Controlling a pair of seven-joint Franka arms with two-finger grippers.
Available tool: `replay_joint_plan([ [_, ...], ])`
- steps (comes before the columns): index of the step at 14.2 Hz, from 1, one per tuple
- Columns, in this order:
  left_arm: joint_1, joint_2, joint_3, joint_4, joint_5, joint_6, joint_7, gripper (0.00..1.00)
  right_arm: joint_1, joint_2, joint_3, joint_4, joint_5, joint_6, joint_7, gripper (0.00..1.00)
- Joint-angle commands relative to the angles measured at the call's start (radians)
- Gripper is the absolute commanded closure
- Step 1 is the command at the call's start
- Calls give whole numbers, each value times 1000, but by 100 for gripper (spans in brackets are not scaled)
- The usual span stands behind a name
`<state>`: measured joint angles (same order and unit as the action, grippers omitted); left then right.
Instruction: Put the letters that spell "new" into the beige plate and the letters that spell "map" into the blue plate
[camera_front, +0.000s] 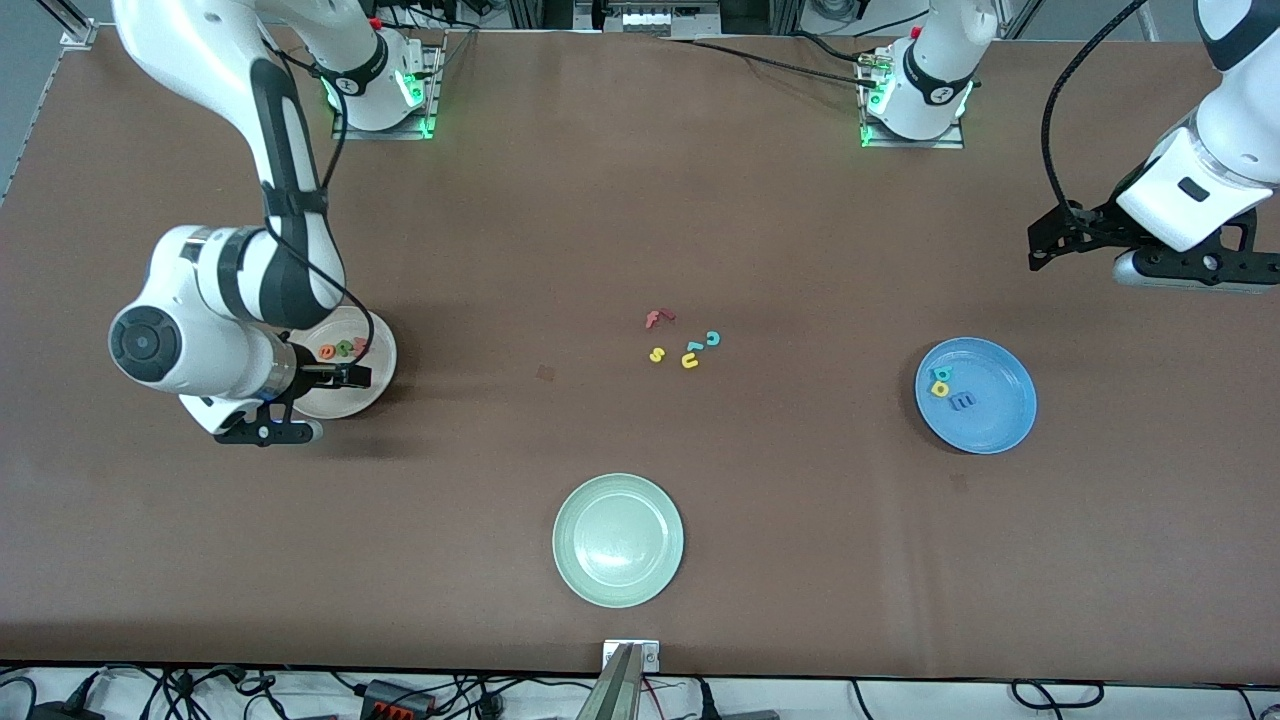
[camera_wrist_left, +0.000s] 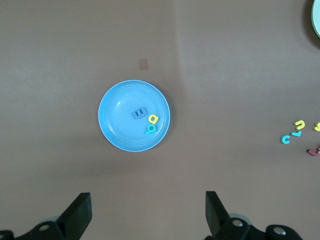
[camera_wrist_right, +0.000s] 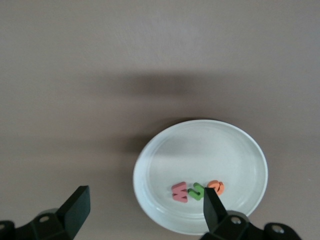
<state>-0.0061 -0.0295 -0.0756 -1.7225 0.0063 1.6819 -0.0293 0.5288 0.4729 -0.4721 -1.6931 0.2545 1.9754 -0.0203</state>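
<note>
Over the beige plate, at the right arm's end of the worktop, hangs the right pincer, fingers spread wide and holding nothing. One fingertip partly covers the plate's rim in the right wrist view. Three letters lie in this plate: a salmon-pink w, a dark green n and an orange e.

Up over the left arm's end of the worktop, the left pincer is also spread and empty. Its fingers are partly cut off in the left wrist view.

Nearby, the blue plate holds three letters: a blue m, a yellow a and a teal p.

Mid-worktop lies a loose cluster of six small letters, some too small to read. One pale green plate sits nearest the front camera.
</note>
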Motion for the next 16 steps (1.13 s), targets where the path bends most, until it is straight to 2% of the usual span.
replay_joint_plan([
  [1, -5, -7, 4, 14, -20, -21, -1, 0, -168, -132, 148, 24, -55, -71, 46, 0],
  [2, -5, -7, 4, 14, -20, -21, 0, 0, -217, -141, 177, 76, -66, -128, 46, 0],
  [5, -6, -7, 4, 14, -19, -21, -1, 0, -378, -164, 320, 239, -164, -288, 43, 0],
  [9, -5, -7, -10, 14, -19, -21, -1, 0, -561, -255, 412, 247, -175, -297, 7, 0],
  [11, -5, -7, -12, 14, -14, -15, -3, 0, -570, -279, 403, 247, -181, -302, 0, 0],
  [13, -5, -10, -12, 12, -15, -11, -6, 0, -567, -309, 368, 245, -187, -328, -1, 0],
  [16, 4, -16, -23, 0, -15, 8, -9, 0, -575, -326, 377, 245, -184, -333, -1, 0],
])
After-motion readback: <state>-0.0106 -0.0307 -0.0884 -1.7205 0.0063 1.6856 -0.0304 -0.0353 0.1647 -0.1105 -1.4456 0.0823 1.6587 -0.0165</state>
